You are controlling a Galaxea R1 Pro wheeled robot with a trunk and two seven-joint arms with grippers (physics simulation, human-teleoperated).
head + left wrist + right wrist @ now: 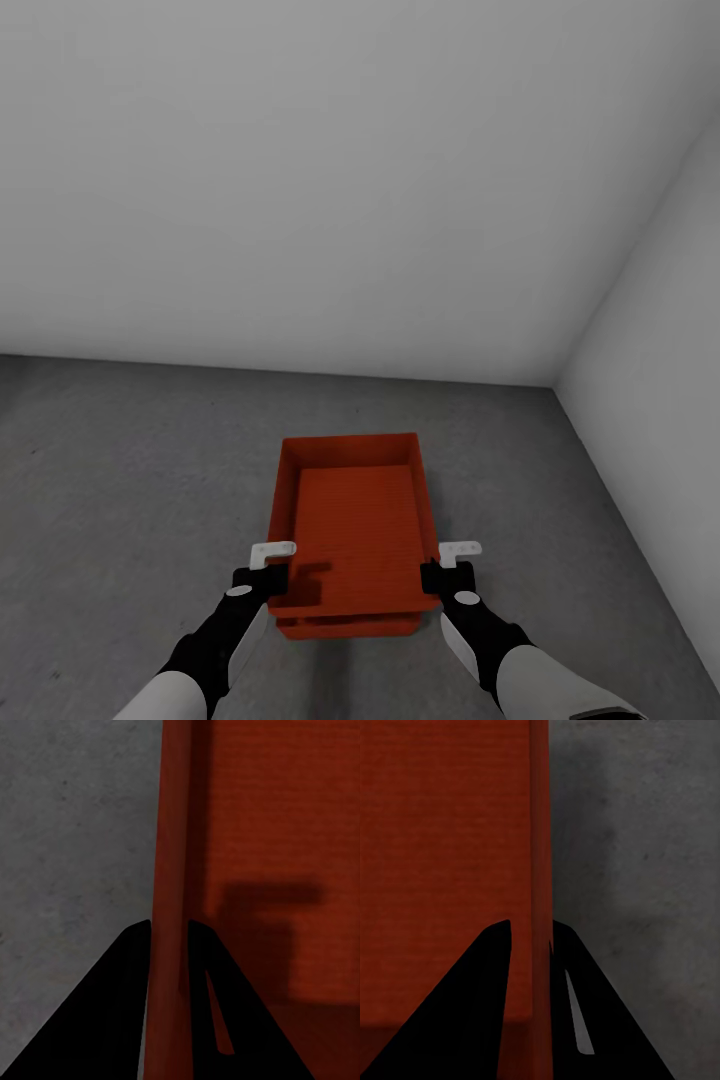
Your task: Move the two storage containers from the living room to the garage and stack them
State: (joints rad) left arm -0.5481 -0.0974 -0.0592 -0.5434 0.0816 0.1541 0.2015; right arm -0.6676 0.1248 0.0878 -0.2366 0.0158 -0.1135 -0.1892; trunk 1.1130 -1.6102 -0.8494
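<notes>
You have your open grippers astride the upper bin's two long walls, one gripper to a side, and the bin rests level and squared over the lower bin (345, 627) beneath it. The left gripper (264, 572) has its fingers open around the upper bin's left wall, one finger inside and one outside; the left wrist view shows the rim (171, 907) running straight down between the dark fingers (112, 1020). The right gripper (447, 570) straddles the opposite wall the same way, its fingers (465, 1012) open around the rim (540, 870). The grippers stand at matching spots near the upper bin's near end. Below the upper bin's near edge a strip of the lower bin shows, resting on the grey concrete floor (130, 470) of the garage, near the corner where two white walls (330, 180) meet. Whether the upper bin is fully seated in the lower one cannot be told, though the two look closely aligned. The count: two bins, two grippers, four fingers open, two walls.
</notes>
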